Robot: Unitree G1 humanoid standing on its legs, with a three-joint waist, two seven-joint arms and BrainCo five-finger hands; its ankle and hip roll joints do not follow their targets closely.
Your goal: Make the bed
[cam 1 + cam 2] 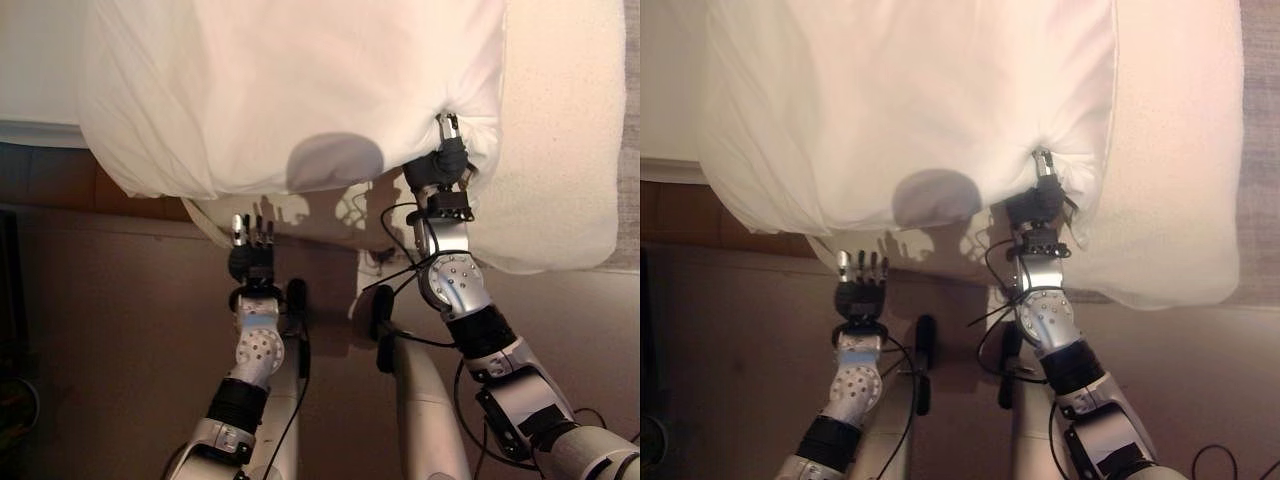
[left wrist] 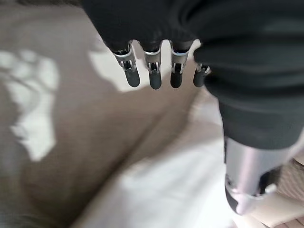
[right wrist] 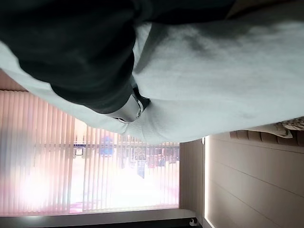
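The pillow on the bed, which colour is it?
Plain white pillow, clearest in the left eye view.

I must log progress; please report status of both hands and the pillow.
Right hand pinching white pillow, cloth bunched there. Left hand open, below its edge, holding nothing. No obstruction seen.

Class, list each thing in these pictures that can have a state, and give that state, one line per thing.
Pillow: lying at the bed's edge, overhanging it, its cover bunched where it is pinched.
Right hand: shut on the pillow's cover.
Left hand: open, fingers straight, holding nothing, below the pillow.
Blanket: spread on the bed beside the pillow, its edge hanging over.
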